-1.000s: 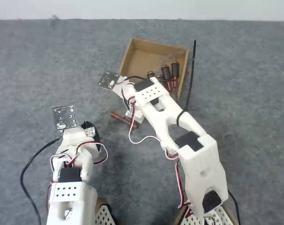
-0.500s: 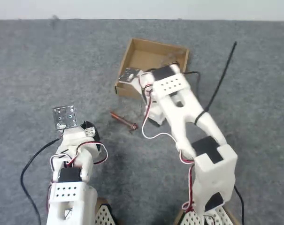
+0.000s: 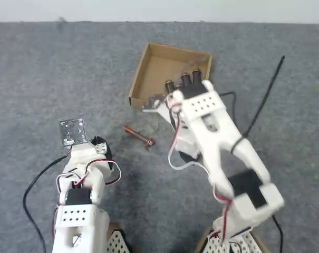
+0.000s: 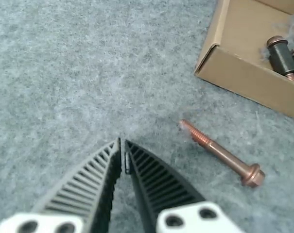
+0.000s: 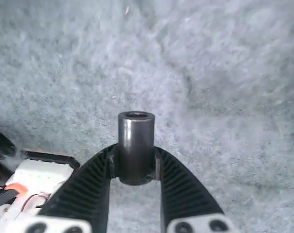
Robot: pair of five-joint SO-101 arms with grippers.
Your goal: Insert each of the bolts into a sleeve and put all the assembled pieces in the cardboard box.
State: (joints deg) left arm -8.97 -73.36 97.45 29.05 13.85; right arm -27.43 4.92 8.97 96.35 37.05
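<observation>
Nearest, at 7 o'clock in the high view, the left arm is seen. Its pincer (image 4: pixel 122 151) is clenched on nothing, the tips met just above the grey tabletop (image 3: pixel 38 74). At 5 o'clock the right arm is stretched toward the middle. Its pincer (image 5: pixel 135 158) is clamped on a black sleeve (image 5: pixel 136 138), which is gripped by its lower half, the open end pointing out past the fingertips.

Farther on, a copper bolt (image 3: pixel 138 135) is laid flat on the tabletop, at about 3 o'clock from the left pincer and apart from it. Its flanged head is turned toward 4 o'clock and its threaded tip toward 10 o'clock.

Beyond, at 12 o'clock, the cardboard box (image 3: pixel 140 74) is set, open on top, near the bolt but not touching it. Four assembled pieces (image 3: pixel 181 81) are lodged side by side in the box's part toward 4 o'clock, their near ends covered by the right arm's wrist.
</observation>
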